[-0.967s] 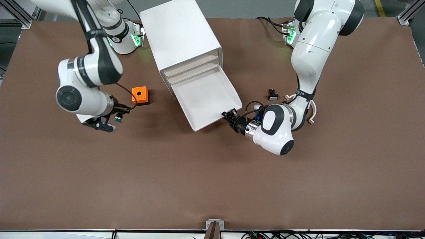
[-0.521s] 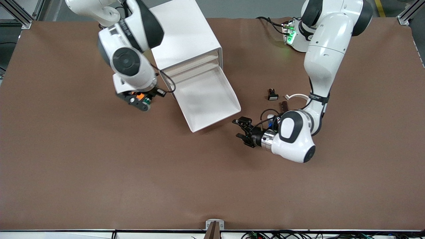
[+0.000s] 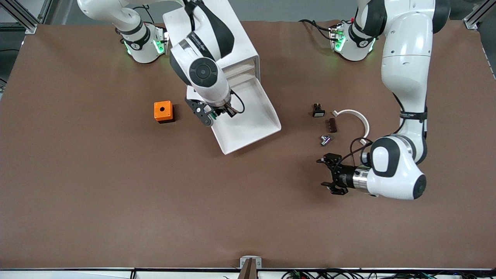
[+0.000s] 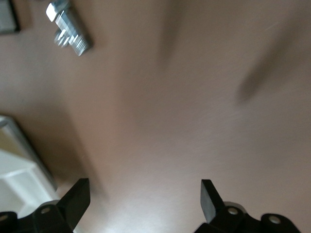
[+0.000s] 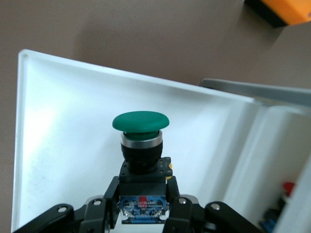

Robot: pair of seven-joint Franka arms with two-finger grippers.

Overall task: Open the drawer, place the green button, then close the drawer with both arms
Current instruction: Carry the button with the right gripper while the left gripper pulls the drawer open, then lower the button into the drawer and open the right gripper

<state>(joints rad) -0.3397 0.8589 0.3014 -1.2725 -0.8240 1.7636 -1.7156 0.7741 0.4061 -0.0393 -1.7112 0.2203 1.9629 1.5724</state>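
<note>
Front view: the right gripper (image 3: 212, 114) hangs over the open drawer (image 3: 255, 124) of the white cabinet (image 3: 217, 42), near the orange cube (image 3: 163, 111); the left gripper (image 3: 329, 173) hovers spread over bare table.
Left wrist view: fingers (image 4: 77, 196) gape apart, holding nothing.
Right wrist view: the gripper (image 5: 143, 206) clamps the button (image 5: 141, 145) above the drawer (image 5: 63, 126)

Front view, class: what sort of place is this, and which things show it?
Probably a robotics lab test bench. Two arms stand at a brown-covered table; the right gripper holds a green button over an open drawer, and the left gripper hangs open near loose small parts.
</note>
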